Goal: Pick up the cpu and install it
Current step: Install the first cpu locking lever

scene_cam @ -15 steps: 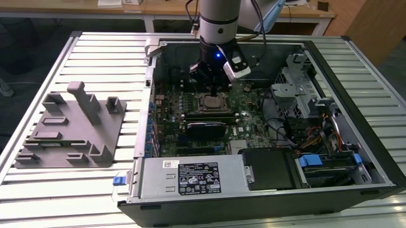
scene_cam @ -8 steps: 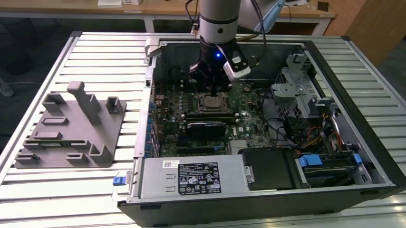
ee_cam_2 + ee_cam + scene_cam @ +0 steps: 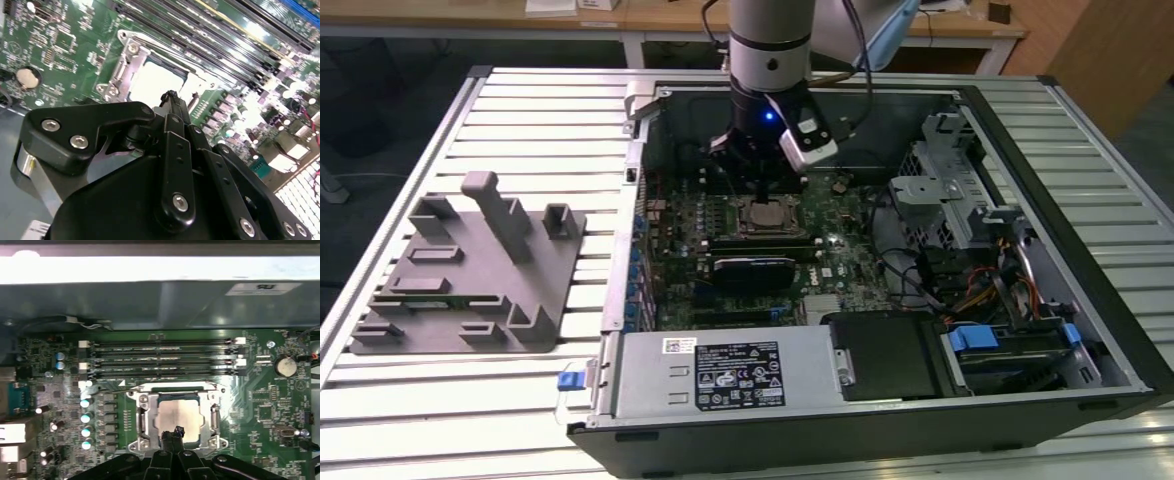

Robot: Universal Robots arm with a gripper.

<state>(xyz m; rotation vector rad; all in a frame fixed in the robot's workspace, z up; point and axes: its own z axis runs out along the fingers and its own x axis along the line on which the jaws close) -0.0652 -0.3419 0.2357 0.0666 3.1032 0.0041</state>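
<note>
cpu (image 3: 177,415) is sitting in the socket frame (image 3: 141,415), metal rim close on all sides. end effector (image 3: 175,433) is pinched closed, holding nothing, tips right over one edge of the cpu. memory slots (image 3: 160,360) crowd one side, case wall (image 3: 150,305) just beyond. Black label (image 3: 736,375) on the power supply (image 3: 640,388), can't make out the print

The cpu (image 3: 177,416) is a small, shiny silver square. It lies flat inside the metal socket frame (image 3: 142,415), in the middle of the green board (image 3: 260,405).
</note>
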